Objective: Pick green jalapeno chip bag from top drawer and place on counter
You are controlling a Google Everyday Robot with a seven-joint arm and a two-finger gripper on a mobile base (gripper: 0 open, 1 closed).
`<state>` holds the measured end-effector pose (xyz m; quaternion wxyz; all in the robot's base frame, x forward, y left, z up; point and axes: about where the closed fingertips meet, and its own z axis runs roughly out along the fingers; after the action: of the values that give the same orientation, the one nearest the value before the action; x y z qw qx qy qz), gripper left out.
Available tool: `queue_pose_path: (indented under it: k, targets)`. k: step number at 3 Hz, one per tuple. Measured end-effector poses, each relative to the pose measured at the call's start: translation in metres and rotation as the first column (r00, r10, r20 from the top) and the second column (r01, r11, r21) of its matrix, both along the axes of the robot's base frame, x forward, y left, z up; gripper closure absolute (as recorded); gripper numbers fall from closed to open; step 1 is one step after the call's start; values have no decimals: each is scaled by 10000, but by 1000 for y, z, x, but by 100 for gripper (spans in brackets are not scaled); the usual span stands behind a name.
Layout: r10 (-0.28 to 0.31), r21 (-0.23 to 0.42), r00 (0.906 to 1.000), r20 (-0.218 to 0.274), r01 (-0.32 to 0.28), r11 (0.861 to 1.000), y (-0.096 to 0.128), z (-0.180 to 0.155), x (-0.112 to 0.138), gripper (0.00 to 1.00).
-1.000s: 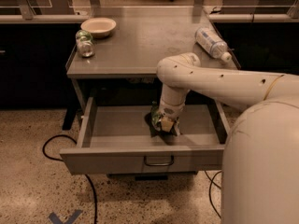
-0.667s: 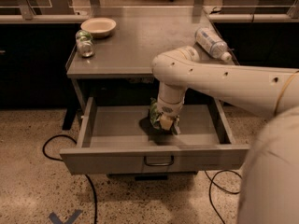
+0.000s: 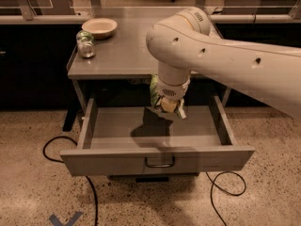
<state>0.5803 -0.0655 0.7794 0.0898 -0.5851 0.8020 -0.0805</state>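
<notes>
The top drawer (image 3: 113, 160) stands pulled open below the counter (image 3: 123, 55); its floor shows only the arm's shadow. My gripper (image 3: 170, 108) hangs from the big white arm above the drawer's back half, just below the counter's front edge. It is shut on the green jalapeno chip bag (image 3: 154, 92), which sticks up on the gripper's left side, lifted off the drawer floor and partly hidden by the wrist. The drawer's dark wire handle (image 3: 160, 164) is at the middle of the front panel.
A pale bowl (image 3: 99, 27) and a green and silver soda can are at the counter's back left. The arm covers the counter's right side. Black cables (image 3: 55, 145) lie on the speckled floor on both sides. A pale ledge (image 3: 47, 19) runs behind.
The gripper has risen from the drawer floor with the green bag in it, up toward the counter's front edge. The arm now hides the water bottle on the counter's right.
</notes>
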Motion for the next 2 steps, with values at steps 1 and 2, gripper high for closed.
queue_pose_path:
  k: [1, 2]
  targets:
    - [2, 0, 10000, 1, -2, 10000, 0, 0, 0, 100]
    - [488, -241, 9947, 908, -468, 9986, 16, 29, 16, 100]
